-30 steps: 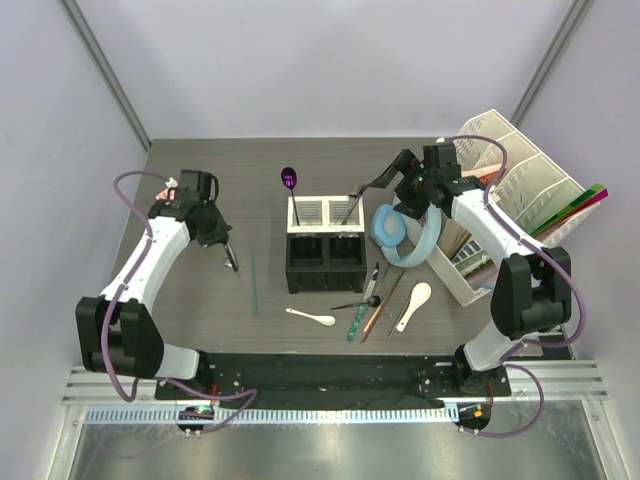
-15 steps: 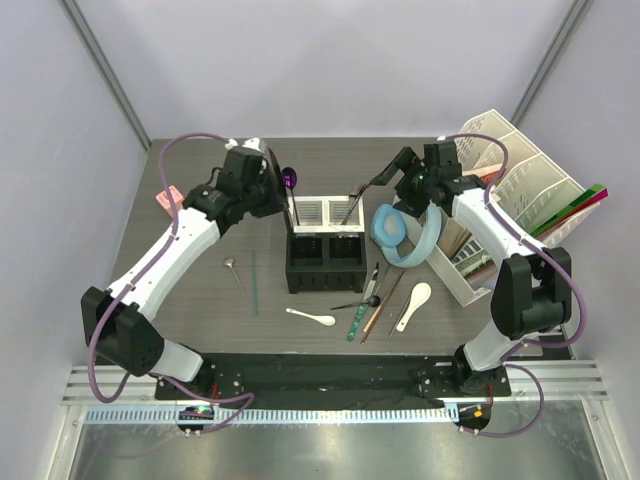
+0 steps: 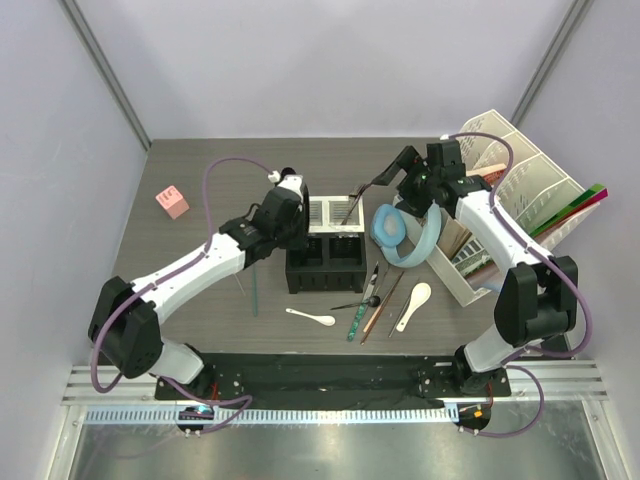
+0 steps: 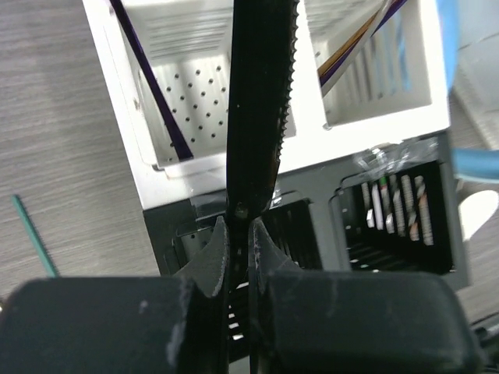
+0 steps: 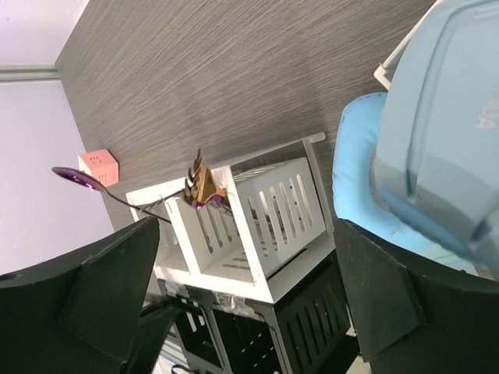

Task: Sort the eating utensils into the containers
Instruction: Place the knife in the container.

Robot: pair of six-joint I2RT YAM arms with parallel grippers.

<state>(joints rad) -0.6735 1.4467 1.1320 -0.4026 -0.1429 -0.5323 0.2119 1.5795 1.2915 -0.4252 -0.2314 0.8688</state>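
The black caddy (image 3: pixel 325 262) with two white-rimmed back compartments stands mid-table. My left gripper (image 3: pixel 297 222) is over its left side, shut on a black serrated knife (image 4: pixel 257 101) that sticks out from the gripper (image 4: pixel 239 234) across the caddy rim (image 4: pixel 374 117). A purple spoon handle (image 4: pixel 152 86) stands in the left white compartment. A copper and purple fork (image 5: pixel 201 183) stands in the right one (image 3: pixel 352 205). My right gripper (image 3: pixel 398 178) is open and empty above the caddy's right back corner (image 5: pixel 257 280). White soup spoons (image 3: pixel 312 317) (image 3: pixel 414 303), chopsticks (image 3: pixel 385 300) and a green-patterned piece (image 3: pixel 357 318) lie in front.
A light blue ring (image 3: pixel 395 228) lies right of the caddy against the big white slotted rack (image 3: pixel 520 190). A pink block (image 3: pixel 172 202) sits at the far left. A thin green stick (image 3: pixel 254 285) lies left of the caddy.
My left arm has swung from the left part of the table over to the caddy's left side. My right arm has stayed in place.
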